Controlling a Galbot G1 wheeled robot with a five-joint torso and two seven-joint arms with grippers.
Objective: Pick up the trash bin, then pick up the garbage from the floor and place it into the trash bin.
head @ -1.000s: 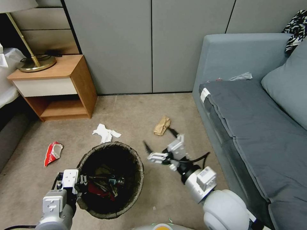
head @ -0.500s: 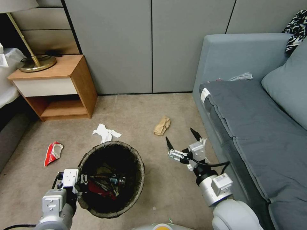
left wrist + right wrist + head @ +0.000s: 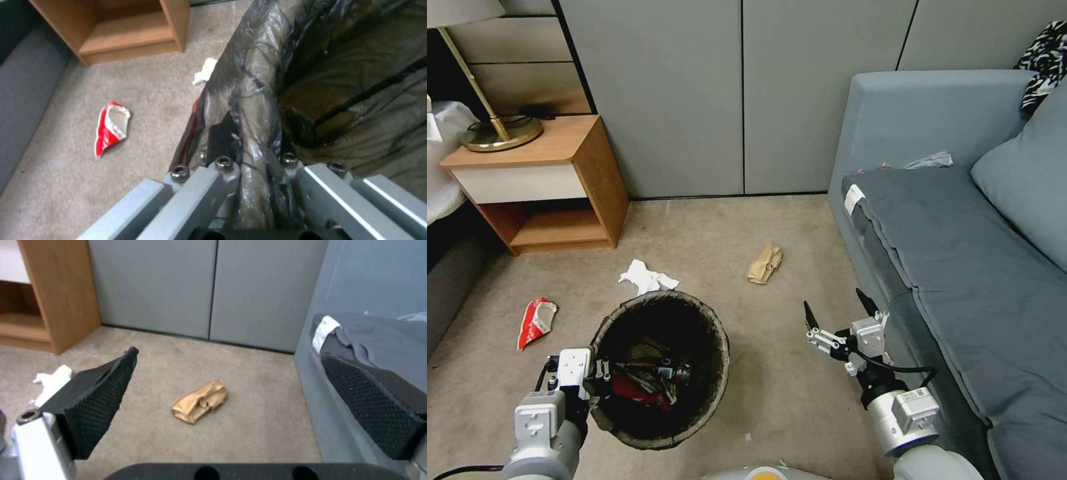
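Beige carpet runs from a wooden nightstand to a grey sofa, grey wall panels behind. A red-and-white packet lies left of the left gripper, which clamps the liner-wrapped rim of the trash bin; white tissue lies beyond it. The right gripper hangs spread wide, crumpled brown paper ahead between its fingers in the wrist view.

lamp shade cut off; litter inside trash bin indistinct
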